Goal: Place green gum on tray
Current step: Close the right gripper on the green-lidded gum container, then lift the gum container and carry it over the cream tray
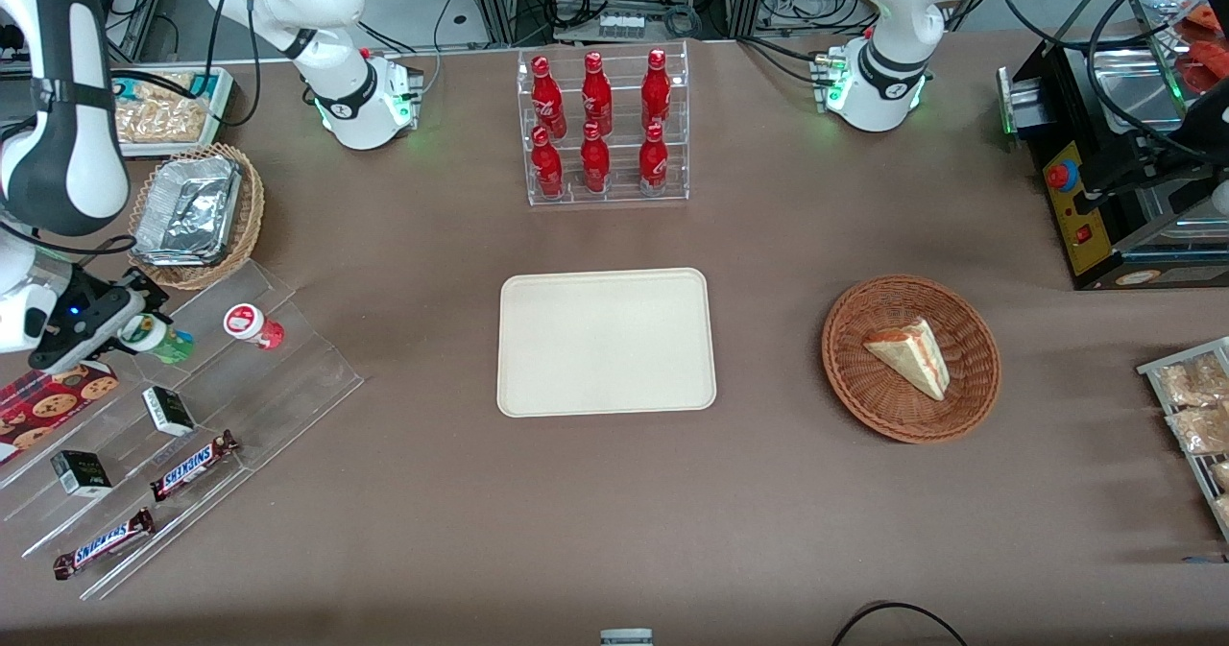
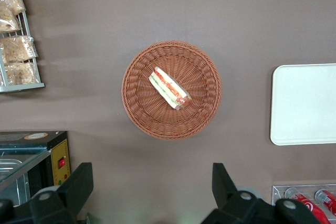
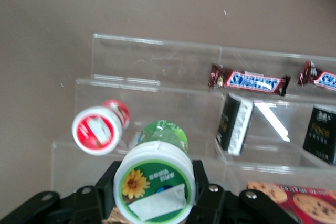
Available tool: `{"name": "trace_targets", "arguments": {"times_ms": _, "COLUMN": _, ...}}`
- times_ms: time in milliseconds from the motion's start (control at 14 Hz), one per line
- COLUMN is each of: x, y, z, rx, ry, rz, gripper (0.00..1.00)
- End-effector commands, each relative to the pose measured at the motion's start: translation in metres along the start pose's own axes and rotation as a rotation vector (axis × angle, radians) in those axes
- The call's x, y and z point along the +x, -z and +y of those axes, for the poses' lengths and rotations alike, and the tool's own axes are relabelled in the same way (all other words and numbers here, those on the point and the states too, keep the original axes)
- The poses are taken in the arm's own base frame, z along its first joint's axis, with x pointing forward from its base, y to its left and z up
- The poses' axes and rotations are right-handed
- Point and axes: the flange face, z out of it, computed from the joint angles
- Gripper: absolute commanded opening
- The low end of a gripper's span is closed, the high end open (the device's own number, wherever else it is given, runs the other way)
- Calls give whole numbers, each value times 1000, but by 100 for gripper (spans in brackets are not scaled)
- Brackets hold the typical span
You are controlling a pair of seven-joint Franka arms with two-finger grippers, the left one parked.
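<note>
Gum [image 1: 158,337] is seen gripped by the tool [image 1: 134,329] at the clear rack [image 1: 240,406] in the front view, well apart from the bare tray [image 1: 607,342]. By the wrist camera, fingers [image 3: 202,187] are shown clamped on the gum [image 3: 155,184]. Carrying and placing are left.

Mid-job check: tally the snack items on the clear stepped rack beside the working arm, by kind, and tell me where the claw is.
Gum bottles: 2, the green gum and the red gum
Snickers bars: 2
Small black boxes: 2
Cookie pack: 1
Total: 7
The claw is at the rack, shut on the green gum; the tray holds nothing.
</note>
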Motion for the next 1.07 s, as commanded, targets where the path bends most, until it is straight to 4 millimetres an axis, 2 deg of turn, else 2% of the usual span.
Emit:
{"name": "trace_targets", "arguments": {"times_ms": 0, "x": 33, "y": 8, "z": -18, "rx": 9, "ry": -30, "rz": -15, "gripper": 0}}
{"name": "trace_targets", "arguments": {"times_ms": 214, "x": 78, "y": 1, "z": -51, "rx": 17, "ry": -57, "rz": -24, "gripper": 0}}
{"name": "trace_targets", "arguments": {"times_ms": 429, "x": 129, "y": -16, "z": -94, "rx": 14, "ry": -116, "rz": -60, "gripper": 0}}
{"name": "trace_targets", "arguments": {"times_ms": 714, "x": 178, "y": -36, "z": -146, "rx": 17, "ry": -238, "rz": -80, "gripper": 0}}
{"name": "trace_targets", "arguments": {"times_ms": 1000, "x": 235, "y": -56, "z": -198, "rx": 23, "ry": -386, "rz": -95, "gripper": 0}}
